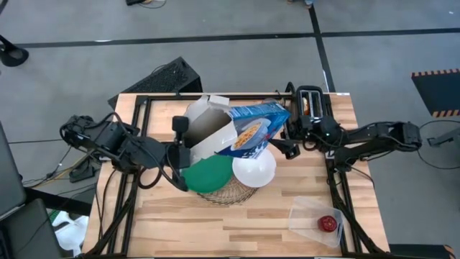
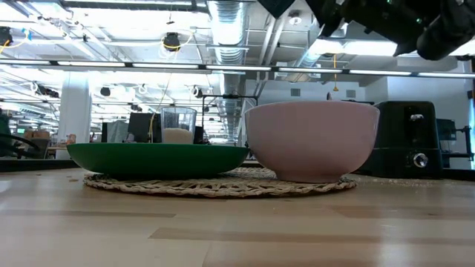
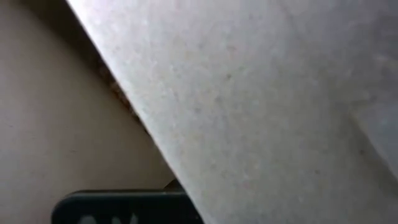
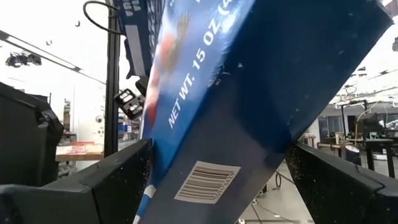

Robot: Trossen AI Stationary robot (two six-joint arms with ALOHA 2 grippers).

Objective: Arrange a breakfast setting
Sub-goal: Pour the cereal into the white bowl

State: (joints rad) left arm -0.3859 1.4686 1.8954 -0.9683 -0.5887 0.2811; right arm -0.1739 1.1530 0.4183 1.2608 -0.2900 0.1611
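A blue cereal box (image 1: 248,129) hangs tilted above the table, its open grey flaps (image 1: 205,126) toward the left, over the white bowl (image 1: 254,167). The bowl and the green plate (image 1: 208,175) rest on the round wicker mat (image 1: 228,193). My left gripper (image 1: 180,144) is at the box's open end. My right gripper (image 1: 287,140) is shut on its closed end. The small red apple (image 1: 328,222) lies in a clear tub. A clear glass (image 2: 178,124) stands behind the plate. No loose cereal and no spoon show. My left gripper is on a grey flap (image 3: 249,112) at the box's open end, coming from the table's left. The cardboard fills the wrist view over one dark finger (image 3: 124,208), so the kind of hold stays hidden. My right gripper pinches the box's closed bottom end (image 4: 205,180) between its two fingers (image 4: 93,180), one on each broad face. It comes level from the table's right. The box is lifted clear and tilted, its open end higher toward the left.
A black toaster (image 1: 310,101) stands at the far right, just behind my right arm; it shows in the low view (image 2: 415,137) too. The clear plastic tub (image 1: 316,219) sits near the front right. Bare wood lies at the front left.
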